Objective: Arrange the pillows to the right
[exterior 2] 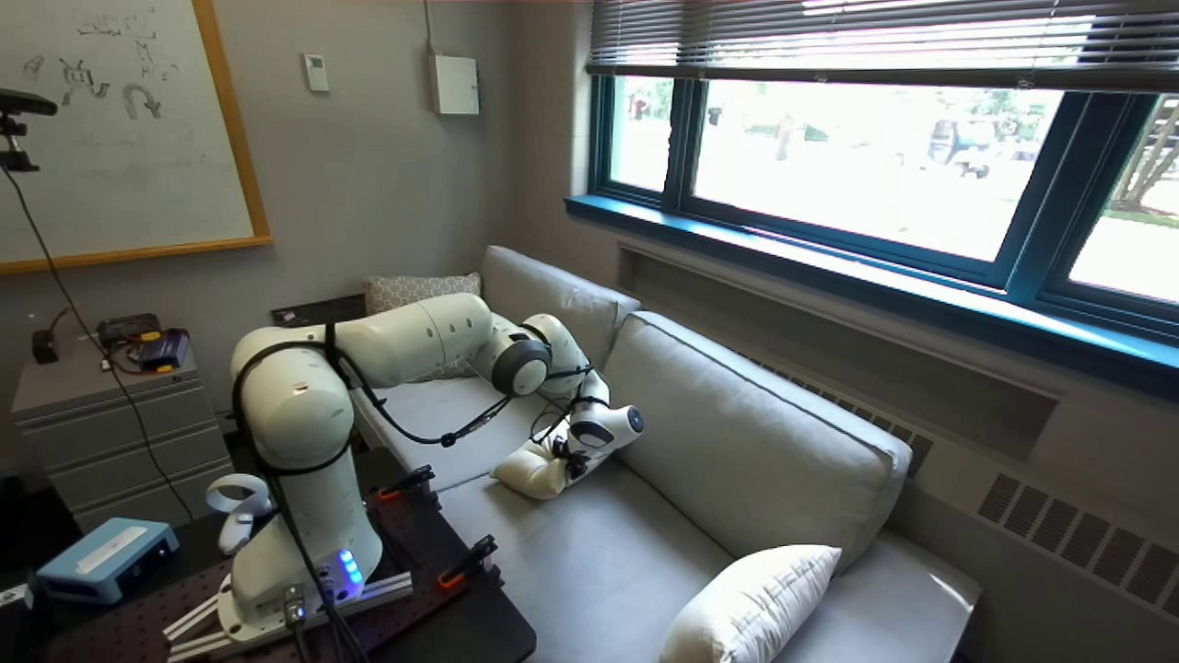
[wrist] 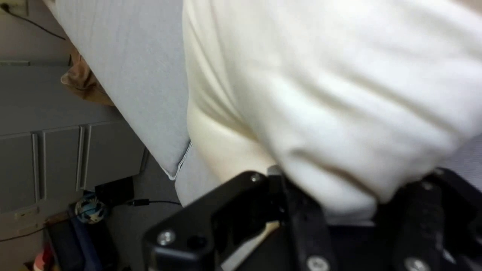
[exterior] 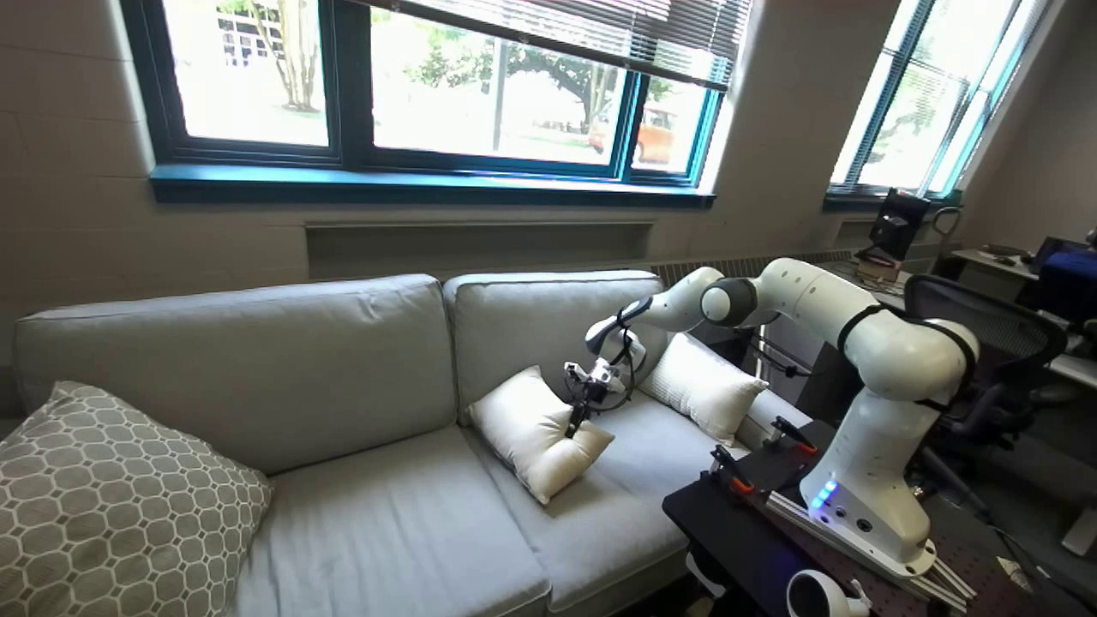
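One cream-white pillow (exterior: 518, 428) rests tilted on the middle of the sofa, near the seam between the seat cushions. My gripper (exterior: 574, 422) reaches down onto it and pinches its cloth, which dents around the fingers in an exterior view. In the wrist view, folds of this pillow (wrist: 339, 94) bunch up between the jaws of the gripper (wrist: 354, 184); the fingertips are partly buried in cloth. The second cream-white pillow (exterior: 703, 386) leans at the sofa's armrest end, apart from the gripper. This pillow (exterior 2: 760, 603) also shows in an exterior view, cut off by the lower edge.
A larger grey patterned pillow (exterior: 128, 506) lies at the far end of the sofa (exterior: 368, 531). The backrest (exterior 2: 737, 433) rises close behind my wrist. My base stands on a black table (exterior: 728, 523) with clamps (exterior 2: 470, 562) along its sofa-side edge.
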